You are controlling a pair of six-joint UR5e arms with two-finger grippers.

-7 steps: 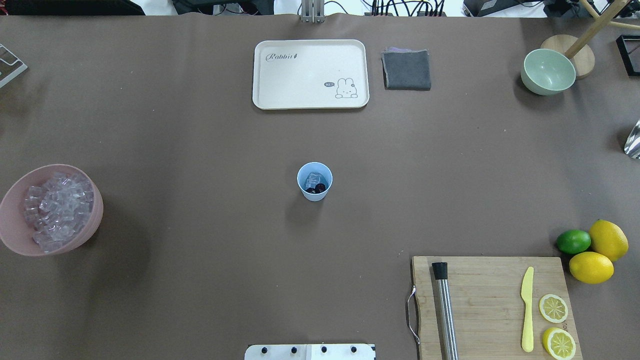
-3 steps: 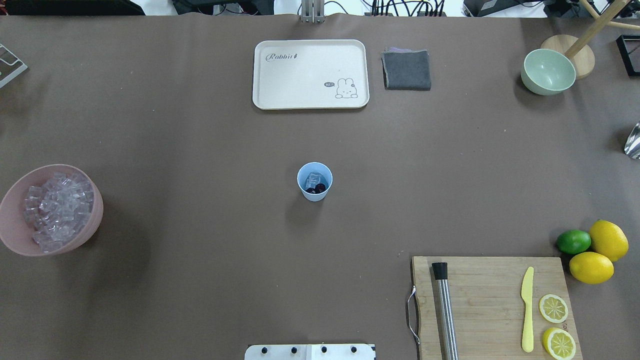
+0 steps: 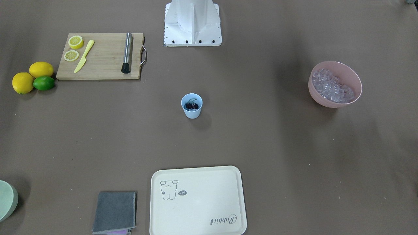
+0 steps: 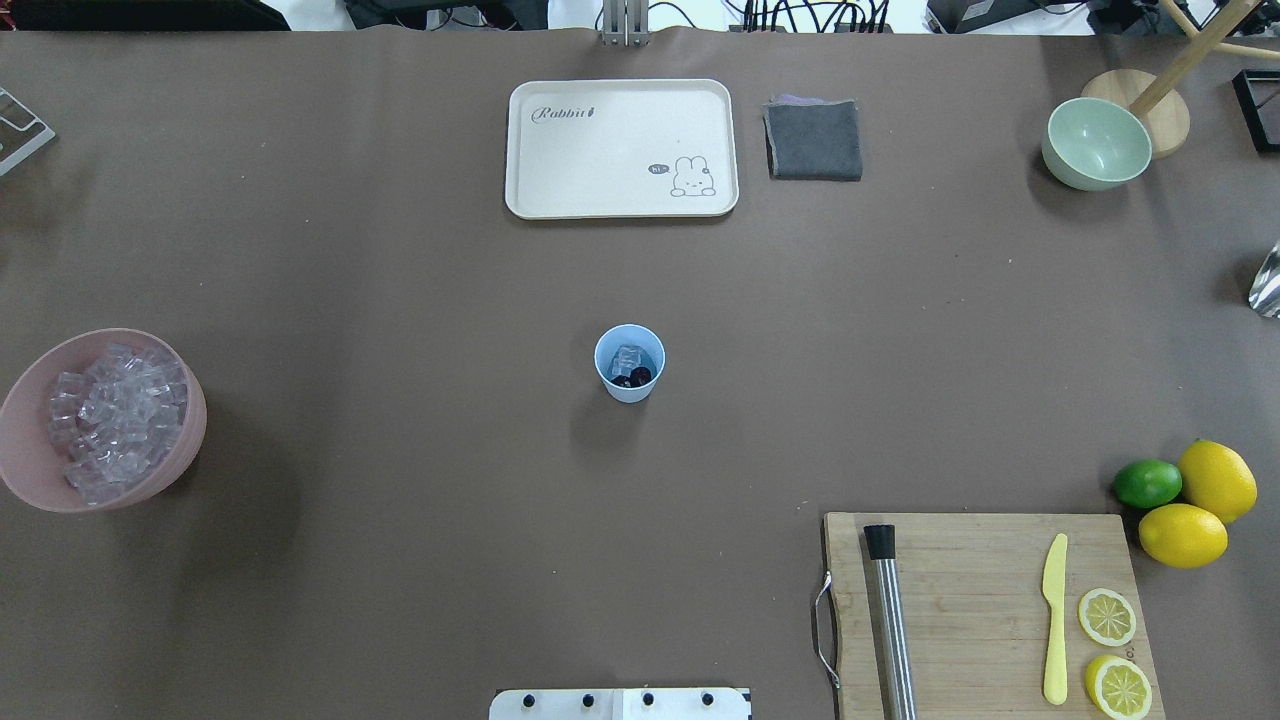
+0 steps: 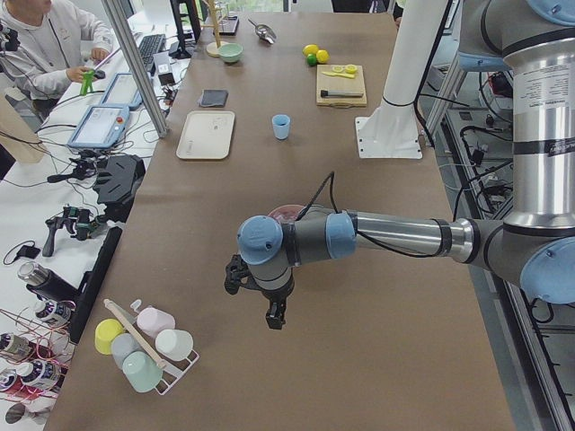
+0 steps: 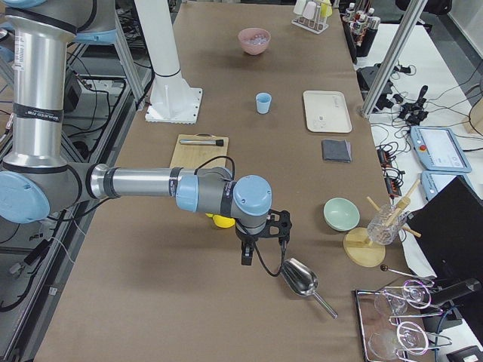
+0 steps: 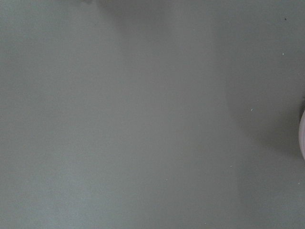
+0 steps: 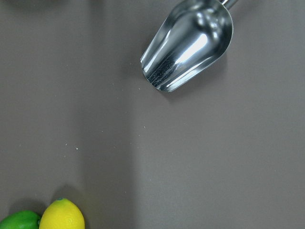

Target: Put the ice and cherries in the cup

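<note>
The light blue cup (image 4: 629,362) stands upright mid-table, also in the front view (image 3: 191,105). Inside it lie a clear ice cube (image 4: 627,356) and the dark cherries (image 4: 634,377), whose stems show in the front view (image 3: 191,105). More ice (image 4: 115,420) fills the pink bowl (image 4: 20,470) at the left. My left gripper (image 5: 269,314) hangs over bare table beyond the pink bowl, seen only in the exterior left view. My right gripper (image 6: 249,253) hangs near a metal scoop (image 6: 299,277), seen only in the exterior right view. I cannot tell whether either is open or shut.
A cream tray (image 4: 620,148), a grey cloth (image 4: 814,140) and a pale green bowl (image 4: 1095,143) stand at the far side. A cutting board (image 4: 970,600) holds a muddler (image 4: 888,620), a yellow knife and lemon slices. Two lemons (image 4: 1215,480) and a lime lie beside it.
</note>
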